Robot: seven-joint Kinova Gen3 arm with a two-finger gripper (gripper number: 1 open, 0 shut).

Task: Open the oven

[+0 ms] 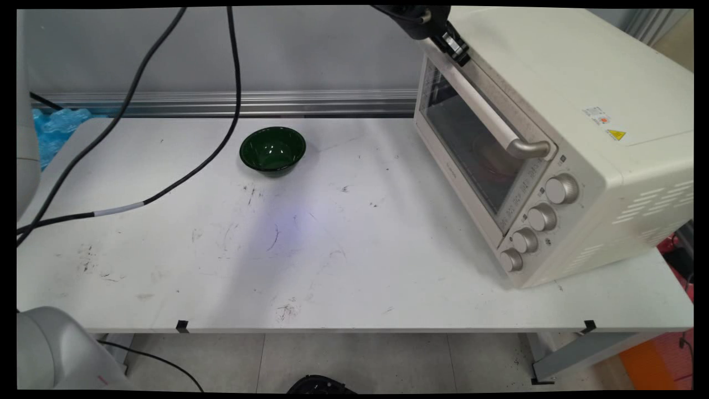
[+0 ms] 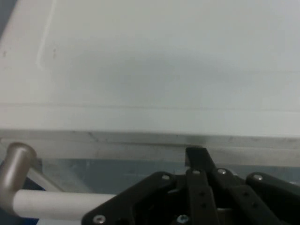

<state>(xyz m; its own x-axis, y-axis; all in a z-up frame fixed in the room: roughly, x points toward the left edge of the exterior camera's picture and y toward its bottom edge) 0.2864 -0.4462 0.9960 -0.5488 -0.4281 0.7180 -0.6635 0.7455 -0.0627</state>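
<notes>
A cream toaster oven point(image 1: 554, 127) stands on the right of the table, its glass door point(image 1: 471, 144) closed against the body. The door's white bar handle point(image 1: 493, 119) runs across its top, and something reddish shows dimly behind the glass. My gripper point(image 1: 457, 49) hangs at the top edge of the main view, shut with nothing between its fingers. Its tips rest at the door's upper far corner, above the end of the handle. In the hand view the gripper point(image 2: 197, 153) points at the seam below the oven's top point(image 2: 154, 65), with the handle point(image 2: 51, 202) at lower left.
A dark green bowl point(image 1: 272, 149), empty and upright, sits at mid-table toward the back. Black cables point(image 1: 166, 191) hang across the left half. Four knobs point(image 1: 541, 217) line the oven's front right. Blue packing point(image 1: 55, 124) lies behind the table's left corner.
</notes>
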